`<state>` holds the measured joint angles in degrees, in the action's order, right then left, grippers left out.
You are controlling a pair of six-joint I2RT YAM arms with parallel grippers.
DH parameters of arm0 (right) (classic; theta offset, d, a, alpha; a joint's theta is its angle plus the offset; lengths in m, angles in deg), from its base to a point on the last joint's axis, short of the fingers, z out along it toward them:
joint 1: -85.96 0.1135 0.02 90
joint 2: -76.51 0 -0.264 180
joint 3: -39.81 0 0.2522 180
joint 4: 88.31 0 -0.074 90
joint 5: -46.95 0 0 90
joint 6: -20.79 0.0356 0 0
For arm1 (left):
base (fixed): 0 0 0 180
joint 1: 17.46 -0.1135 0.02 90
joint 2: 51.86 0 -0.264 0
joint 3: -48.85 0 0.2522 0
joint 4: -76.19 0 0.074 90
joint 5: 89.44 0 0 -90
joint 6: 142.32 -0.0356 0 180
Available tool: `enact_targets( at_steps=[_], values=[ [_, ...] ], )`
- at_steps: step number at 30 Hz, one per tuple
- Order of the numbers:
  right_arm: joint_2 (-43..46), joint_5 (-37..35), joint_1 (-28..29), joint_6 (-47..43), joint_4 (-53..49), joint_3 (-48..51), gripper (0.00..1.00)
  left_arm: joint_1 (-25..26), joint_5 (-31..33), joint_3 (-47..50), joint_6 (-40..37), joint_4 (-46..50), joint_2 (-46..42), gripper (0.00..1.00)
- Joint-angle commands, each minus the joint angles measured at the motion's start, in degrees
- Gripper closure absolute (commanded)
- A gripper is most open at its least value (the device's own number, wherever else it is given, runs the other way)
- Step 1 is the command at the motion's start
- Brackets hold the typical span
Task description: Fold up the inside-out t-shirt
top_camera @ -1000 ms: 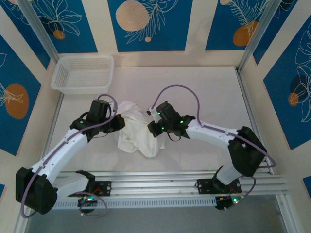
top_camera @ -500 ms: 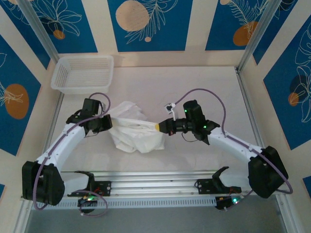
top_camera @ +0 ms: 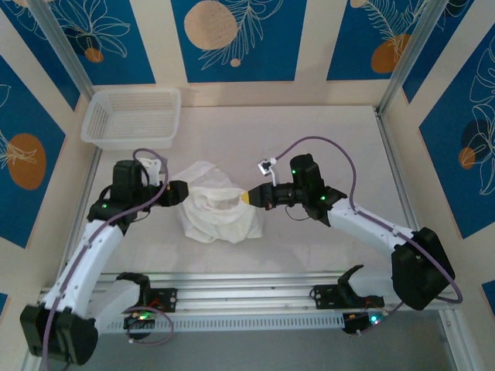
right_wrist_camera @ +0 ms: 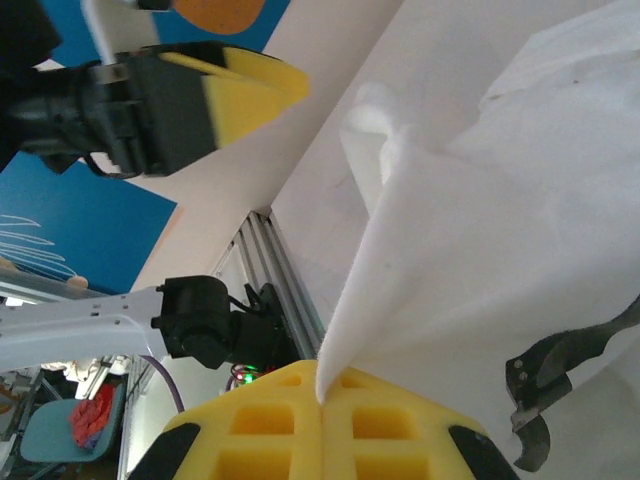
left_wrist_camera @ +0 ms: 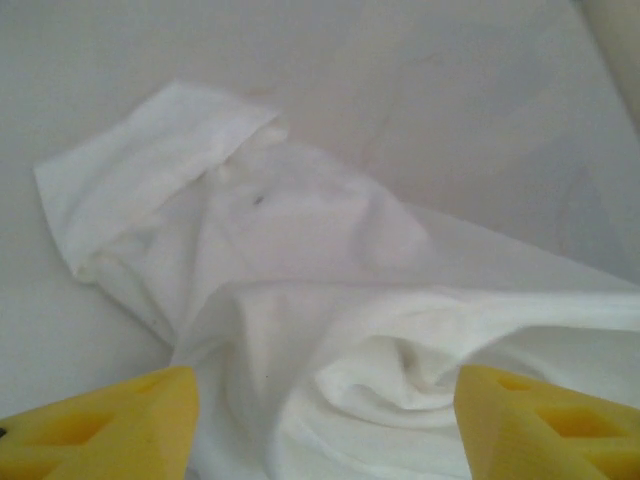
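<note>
Pale tabletop (top_camera: 332, 139), two things lying on it.
A crumpled white t-shirt (top_camera: 215, 215) is heaped near the middle, its right edge apparently lifted off the surface. A white mesh basket (top_camera: 130, 141) sits well apart in the far left corner.

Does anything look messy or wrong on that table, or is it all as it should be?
Only the t-shirt: it lies crumpled in a heap on the table, not flat. The right gripper pinches one edge; the left gripper is open beside it. The basket sits upright; nothing is spilled.
</note>
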<state>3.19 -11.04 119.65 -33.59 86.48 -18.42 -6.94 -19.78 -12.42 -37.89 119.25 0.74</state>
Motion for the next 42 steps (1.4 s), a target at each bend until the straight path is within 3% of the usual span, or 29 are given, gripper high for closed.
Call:
enact_targets(
  at_steps=[1,2,5,7,12,17,19,20,21,22,23,26,29,32,36,40,42],
  values=[
    [-0.93,2.22,0.15,0.09,-0.31,-3.05,1.00,3.52,-4.86,-2.98,-11.88,1.56,-1.17,0.29],
    [-1.08,2.40,0.15,0.02,-0.45,-3.41,1.00,5.85,-4.19,-3.57,-14.56,2.14,-0.85,0.28],
    [-1.65,2.80,0.32,-0.02,-1.73,-4.68,1.00,15.52,8.77,-5.15,-20.97,3.57,1.86,0.28],
    [-1.72,2.79,0.58,-0.11,-2.43,-5.35,0.99,19.44,13.69,-6.40,-22.73,3.25,5.81,0.28],
    [-1.57,1.78,1.36,-0.85,-4.97,-6.96,0.99,22.04,17.02,-10.16,-20.07,1.72,16.66,0.27],
    [-1.83,0.60,1.83,-0.72,-6.52,-8.15,0.99,22.43,18.15,-12.62,-16.15,0.26,24.37,0.19],
    [-1.95,-1.12,1.68,-0.81,-8.02,-8.40,0.99,22.43,15.84,-13.92,-14.26,0.01,24.77,0.21],
    [-2.03,-2.27,1.50,-0.89,-8.84,-8.44,0.99,22.31,13.28,-14.76,-13.42,0.33,24.62,0.27],
    [-2.17,-3.43,0.89,-1.23,-10.30,-8.38,0.98,22.18,9.58,-15.59,-12.19,0.81,24.11,0.44],
    [-2.38,-3.58,-0.06,-2.02,-11.15,-7.98,0.99,21.66,5.38,-16.18,-10.33,0.87,23.20,0.76],
    [-2.52,-3.45,-1.34,-2.29,-11.28,-7.12,0.99,20.85,0.62,-16.23,-8.07,0.41,22.10,1.00],
    [-3.83,-4.58,-6.46,-2.66,-11.16,-3.00,0.96,15.28,-20.30,-14.59,4.03,-7.21,17.93,1.00],
    [-7.88,-9.56,-9.86,-4.95,-14.32,-2.29,0.92,13.47,-29.97,-15.87,10.98,-11.38,16.21,1.00],
    [-10.61,-10.45,-9.49,-7.91,-20.15,-6.64,0.82,13.47,-32.05,-18.52,11.96,-8.96,16.30,1.00],
    [-5.05,-17.69,-6.81,-8.11,-22.26,-7.62,0.66,13.30,-31.40,-19.89,12.70,-8.03,16.85,1.00],
    [6.85,-31.23,-0.10,-11.82,-15.32,-1.14,0.55,13.02,-29.14,-20.67,13.59,-6.67,18.04,1.00],
    [12.31,-36.41,4.82,-16.11,-9.48,2.57,0.56,12.84,-28.06,-21.21,13.57,-5.37,18.80,1.00]
  ],
)
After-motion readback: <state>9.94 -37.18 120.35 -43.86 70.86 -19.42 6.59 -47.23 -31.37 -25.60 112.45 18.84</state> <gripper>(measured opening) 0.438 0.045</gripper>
